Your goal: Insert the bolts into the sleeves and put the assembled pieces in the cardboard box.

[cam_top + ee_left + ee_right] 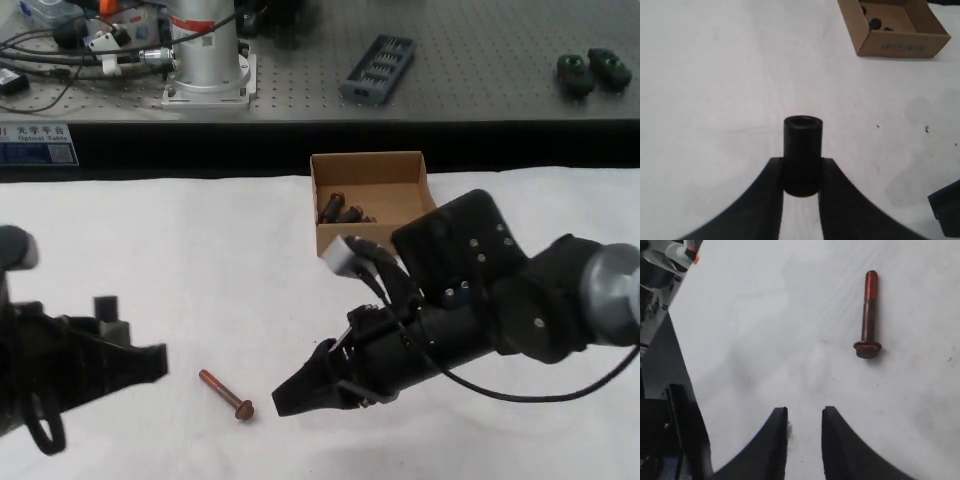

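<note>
- Left end effector [801,172]: clamped on a black sleeve [802,152]. The left wrist view has the sleeve gripped by its lower part, standing out past the fingertips, hollow end facing up, its opening visible to the camera.
- In the high view that same end effector [150,362] sits high over the white worktop [200,260], at roughly 9 o'clock from the bolt [225,394] and clear of it.
- Right end effector [295,395]: fingers a little apart with nothing between them, so it's open. The right wrist view [805,412] gives you the narrow gap, with bare worktop under it.
- The bolt, coppery red, lies flat on the worktop. From up high it's just beside the right end effector's tip, at about 9 o'clock from it. From the right wrist you get the detail: bolt [867,315] with the flanged head nearer the fingertips, threaded end pointing away, off to one side of the gap rather than in line with it.
- Cardboard box [335,175] sits at about 1 o'clock from the bolt, well apart. The high view has a few dark pieces [342,211] lying inside it.
</note>
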You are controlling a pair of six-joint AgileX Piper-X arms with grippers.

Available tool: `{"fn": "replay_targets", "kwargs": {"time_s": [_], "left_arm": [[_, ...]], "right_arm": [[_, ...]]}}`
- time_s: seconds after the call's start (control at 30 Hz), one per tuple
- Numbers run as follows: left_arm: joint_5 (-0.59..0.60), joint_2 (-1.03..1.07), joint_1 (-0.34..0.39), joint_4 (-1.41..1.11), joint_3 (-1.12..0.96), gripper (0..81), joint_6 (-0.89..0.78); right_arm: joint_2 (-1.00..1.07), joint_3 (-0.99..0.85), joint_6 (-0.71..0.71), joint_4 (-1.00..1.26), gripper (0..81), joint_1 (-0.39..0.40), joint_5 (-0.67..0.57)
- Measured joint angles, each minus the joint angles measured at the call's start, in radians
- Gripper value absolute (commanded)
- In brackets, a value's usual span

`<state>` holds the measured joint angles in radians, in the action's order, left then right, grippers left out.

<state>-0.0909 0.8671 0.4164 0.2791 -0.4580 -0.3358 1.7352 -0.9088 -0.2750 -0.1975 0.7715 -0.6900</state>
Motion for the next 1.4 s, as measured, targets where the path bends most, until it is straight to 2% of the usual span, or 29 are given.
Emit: {"fn": "replay_targets", "kwargs": {"time_s": [0.3,0.47,0.8,1.0,1.1,1.4], "left_arm": [[0.046,-0.016,-0.090,-0.004,0.000,4.4,0.067],[0.067,-0.016,-0.121,-0.004,0.000,4.4,0.091],[0.079,-0.016,-0.129,-0.001,0.000,4.4,0.103],[0.079,-0.016,-0.129,-0.001,0.000,4.4,0.103],[0.079,-0.016,-0.129,-0.001,0.000,4.4,0.103],[0.079,-0.016,-0.129,0.000,0.000,4.4,0.103]], "right_arm": [[0.100,-0.119,0.155,-0.083,19.4,0.028,0.073],[0.149,-0.175,0.171,-0.097,27.3,0.044,0.104],[0.224,-0.255,0.257,-0.181,27.7,0.086,0.233],[0.258,-0.307,0.275,-0.199,27.9,0.091,0.254],[0.278,-0.357,0.288,-0.219,30.9,0.091,0.254],[0.297,-0.406,0.375,-0.296,32.3,0.098,0.343]]}}
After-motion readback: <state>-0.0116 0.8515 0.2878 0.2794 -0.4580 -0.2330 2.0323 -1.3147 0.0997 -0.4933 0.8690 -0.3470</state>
